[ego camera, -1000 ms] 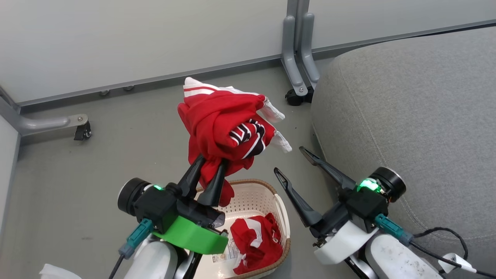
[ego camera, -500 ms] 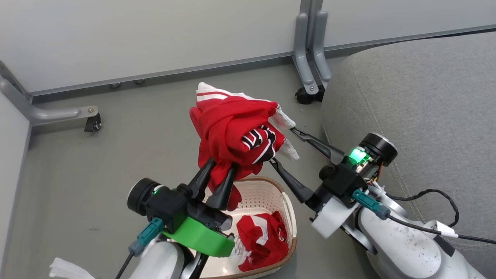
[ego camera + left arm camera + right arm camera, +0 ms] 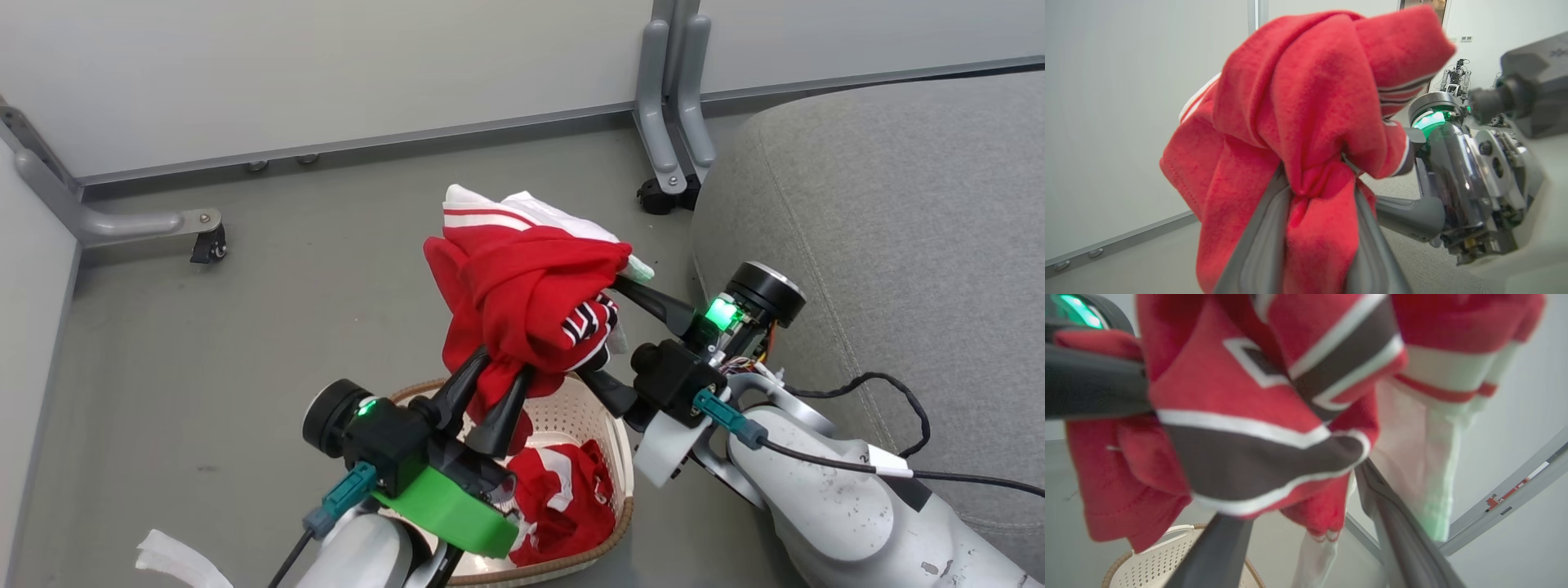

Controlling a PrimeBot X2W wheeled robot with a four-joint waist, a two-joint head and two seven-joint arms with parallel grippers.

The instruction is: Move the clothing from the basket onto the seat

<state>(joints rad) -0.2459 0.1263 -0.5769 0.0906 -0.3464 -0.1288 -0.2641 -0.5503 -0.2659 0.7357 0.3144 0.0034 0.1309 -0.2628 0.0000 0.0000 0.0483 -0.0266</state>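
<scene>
A large grey fabric-upholstered seat (image 3: pixel 882 204) with rounded edges takes up the right of the head view, and neither piece of laundry is on it yet. On the plain grey floor (image 3: pixel 245 327), just off the seat's left edge, stands a cream-white perforated plastic basket (image 3: pixel 563 412) with a brown woven-look rim.

Above the basket and clear of its rim, a bunched red sports garment with white striped panels and black-and-white lettering (image 3: pixel 522 286) is held up by the left pincer (image 3: pixel 504 366). Its two long dark fingers are clamped narrow on a twisted neck of the cloth. The bundle's long axis runs up and away from those fingertips.

A smaller red-and-white garment (image 3: pixel 563 506) lies crumpled at the basket's right end.

The right pincer (image 3: pixel 602 327) points in from the seat side with its jaws spread wide. One finger sits either side of the lettered fold, and the jaws grip nothing.

The seat lies to the robot's right of the raised bundle, beyond the right arm, which is the arm nearer the cushion. The next move therefore looks to depend on carrying the cloth rightward over the seat's left edge, either by the left arm alone or after the right pincer closes on the fold. One garment of two is out of the basket, so the job appears under halfway done.
</scene>
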